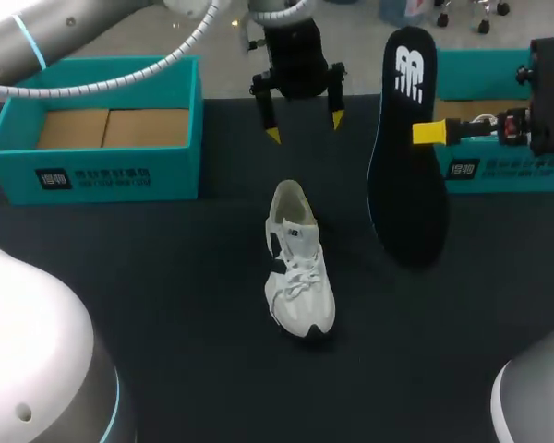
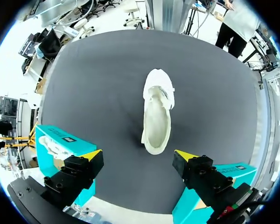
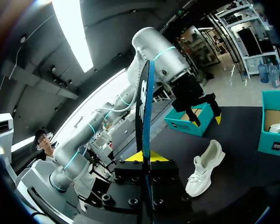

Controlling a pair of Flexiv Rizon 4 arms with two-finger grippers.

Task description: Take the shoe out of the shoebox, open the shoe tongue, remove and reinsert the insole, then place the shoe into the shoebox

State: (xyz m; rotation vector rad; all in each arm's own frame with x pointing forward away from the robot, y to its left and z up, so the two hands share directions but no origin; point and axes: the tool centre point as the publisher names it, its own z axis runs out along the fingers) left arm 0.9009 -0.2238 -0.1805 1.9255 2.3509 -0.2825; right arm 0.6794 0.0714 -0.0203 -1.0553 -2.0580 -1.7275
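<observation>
Left box (image 1: 92,138): teal, open-topped, at the far left of the surface (image 1: 166,305). Brown cardboard shows on its floor. A broad band of dark surface lies between its front wall and the near edge.

Left hand (image 1: 305,127): hangs over the far middle of the surface, just right of the left box's corner. Its fingers point down, spread wide, and hold nothing. In the left wrist view the hand (image 2: 139,156) has a box on either side, and the shoe (image 2: 157,114) lies ahead of the gap between the fingers, apart from both tips.

Shoe (image 1: 298,268): white, standing on its sole at the middle of the surface. The heel points to the far side and the left hand, the toe to the near edge. It is well apart from both boxes, with dark surface on every side.

Insole (image 1: 408,148): black, held on end to the right of the shoe and apart from it. Whether its lower end touches the surface cannot be told.

Right hand (image 1: 425,132): comes in from the right, fingers narrow, clamped on the insole's two faces. The right wrist view shows the insole (image 3: 143,107) edge-on between the yellow tips of the hand (image 3: 143,156).

Right box (image 1: 499,171): teal, at the far right edge behind the right hand. Something white shows inside.
</observation>
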